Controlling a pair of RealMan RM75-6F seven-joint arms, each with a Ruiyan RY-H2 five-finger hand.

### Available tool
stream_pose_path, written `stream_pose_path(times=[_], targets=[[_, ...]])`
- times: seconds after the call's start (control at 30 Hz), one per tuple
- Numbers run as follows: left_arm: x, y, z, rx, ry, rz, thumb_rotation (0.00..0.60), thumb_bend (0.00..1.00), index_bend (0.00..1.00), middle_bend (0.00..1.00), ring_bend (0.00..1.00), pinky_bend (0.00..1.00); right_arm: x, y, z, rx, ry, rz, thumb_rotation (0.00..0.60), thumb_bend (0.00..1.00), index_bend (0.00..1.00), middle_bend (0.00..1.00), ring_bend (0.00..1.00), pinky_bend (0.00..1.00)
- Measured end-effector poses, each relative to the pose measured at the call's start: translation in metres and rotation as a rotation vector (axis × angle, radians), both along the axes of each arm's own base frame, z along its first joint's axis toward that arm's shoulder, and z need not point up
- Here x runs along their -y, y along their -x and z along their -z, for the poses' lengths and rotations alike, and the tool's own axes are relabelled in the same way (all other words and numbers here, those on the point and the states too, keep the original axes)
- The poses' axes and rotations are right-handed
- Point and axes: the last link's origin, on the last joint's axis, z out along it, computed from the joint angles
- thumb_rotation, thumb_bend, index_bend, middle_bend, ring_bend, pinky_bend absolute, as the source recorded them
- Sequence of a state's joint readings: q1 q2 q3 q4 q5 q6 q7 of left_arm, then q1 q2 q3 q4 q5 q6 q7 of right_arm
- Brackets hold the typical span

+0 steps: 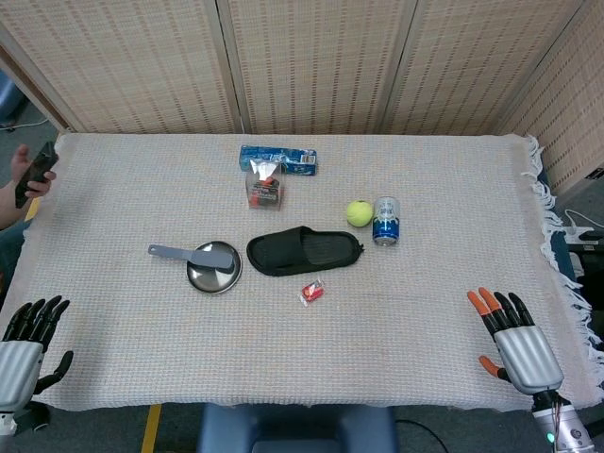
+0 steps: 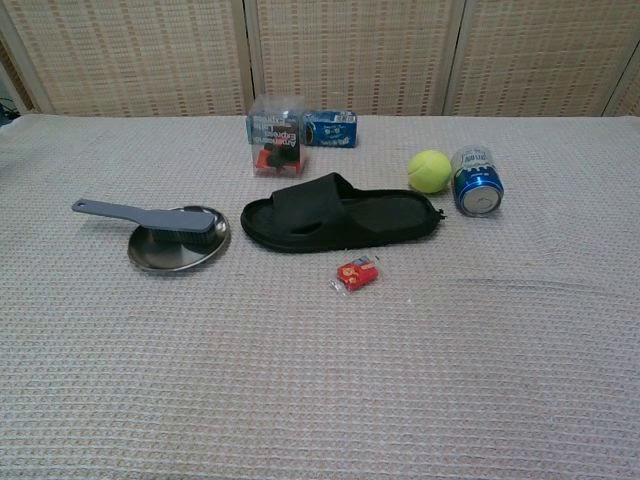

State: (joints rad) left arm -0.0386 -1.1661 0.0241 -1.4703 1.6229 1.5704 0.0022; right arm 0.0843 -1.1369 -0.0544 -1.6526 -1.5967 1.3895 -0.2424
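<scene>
Hands at rest, fingers spread wide, nothing held.

Left hand (image 1: 24,344) raised at the near left corner of the tabletop (image 1: 425,311), right hand (image 1: 514,344) at the near right, both with fingers (image 1: 38,316) apart and empty. Nearest ahead of the left fingers: pan (image 1: 213,269) with a brush (image 1: 193,253) lying across it. Ahead and inward of the right fingers: packet (image 1: 312,292), well apart from them; beyond it slipper (image 1: 304,251), ball (image 1: 359,213) and can (image 1: 385,221) just beside each other. Best kept open and lifted clear of the woven cloth before any reach, to avoid snagging; slow near the can, likely to roll.
</scene>
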Motion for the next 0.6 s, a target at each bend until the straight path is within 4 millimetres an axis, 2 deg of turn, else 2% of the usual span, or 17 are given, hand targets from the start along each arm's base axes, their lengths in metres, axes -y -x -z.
stream_pose_path(times=[0.17,0.27,0.33,0.37,0.43,0.47,0.5,0.6], targets=[[0.000,-0.002,0.001,-0.002,-0.003,0.010,0.600,0.39,0.02,0.02,0.00,0.08,0.000,0.001,0.001,0.001,-0.006,0.010,0.600,0.10,0.00,0.00,0.00,0.00],[-0.006,-0.003,0.003,0.000,-0.001,0.029,0.600,0.39,0.02,0.01,0.01,0.14,0.001,0.001,-0.002,0.015,0.002,0.020,0.600,0.10,0.00,0.00,0.00,0.00],[-0.014,-0.004,0.005,0.008,0.011,0.043,0.600,0.39,0.02,0.02,0.13,0.34,0.002,0.001,-0.003,0.014,0.008,0.022,0.600,0.10,0.00,0.00,0.00,0.00],[-0.019,-0.005,0.007,0.016,0.025,0.050,0.600,0.39,0.03,0.02,0.18,0.40,0.002,0.001,-0.003,0.010,0.012,0.023,0.600,0.10,0.00,0.00,0.00,0.00],[-0.029,-0.007,0.012,0.028,0.050,0.062,0.600,0.40,0.04,0.04,0.38,0.62,0.003,0.002,-0.003,0.007,0.013,0.026,0.600,0.10,0.00,0.00,0.00,0.00],[-0.036,-0.009,0.015,0.038,0.070,0.070,0.600,0.40,0.05,0.05,0.52,0.78,0.003,0.002,-0.002,0.006,0.012,0.027,0.600,0.10,0.00,0.00,0.00,0.00],[-0.042,-0.011,0.018,0.047,0.087,0.077,0.600,0.41,0.06,0.08,0.65,0.90,0.004,0.002,-0.001,0.003,0.009,0.028,0.600,0.10,0.00,0.00,0.00,0.00],[-0.068,-0.023,0.032,0.051,0.149,0.111,0.600,0.41,0.09,0.12,0.73,0.96,0.005,0.004,0.003,-0.012,0.001,0.037,0.600,0.10,0.00,0.00,0.00,0.00]])
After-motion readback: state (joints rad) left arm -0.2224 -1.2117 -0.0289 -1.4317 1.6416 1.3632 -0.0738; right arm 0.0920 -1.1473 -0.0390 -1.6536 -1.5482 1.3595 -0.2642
